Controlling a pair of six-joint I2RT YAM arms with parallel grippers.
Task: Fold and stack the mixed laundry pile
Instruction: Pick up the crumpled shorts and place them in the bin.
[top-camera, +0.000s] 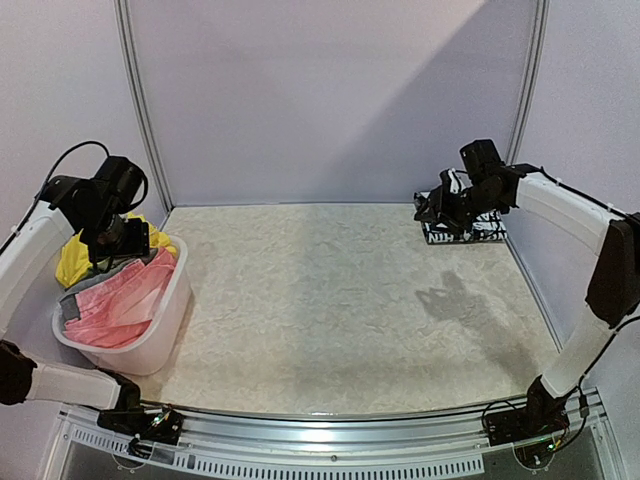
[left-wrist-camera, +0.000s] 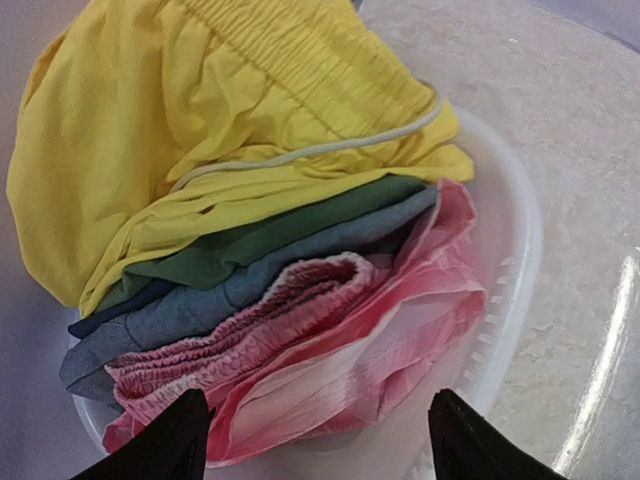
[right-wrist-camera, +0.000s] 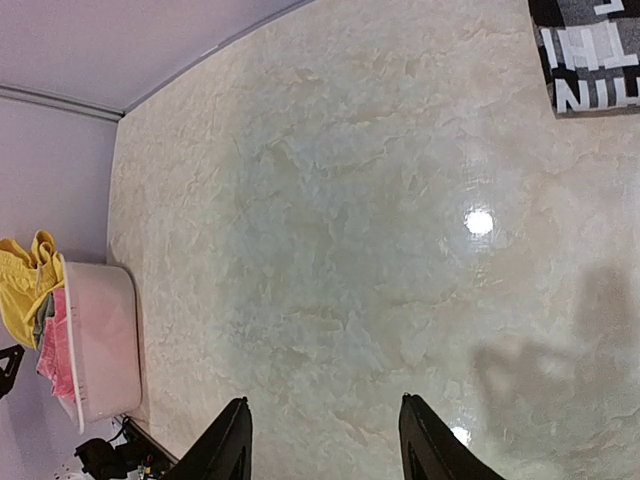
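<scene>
Left gripper hangs over the rectangular white plastic basket at the left edge of the beige table, jaws wide, empty. The basket holds the soft pile: bright yellow garment, green layer, grey-blue one, crinkled pink piece. Folded black-and-white checked shirt with white lettering lies far right. Right gripper is at its left edge, jaws partly apart, empty.
</scene>
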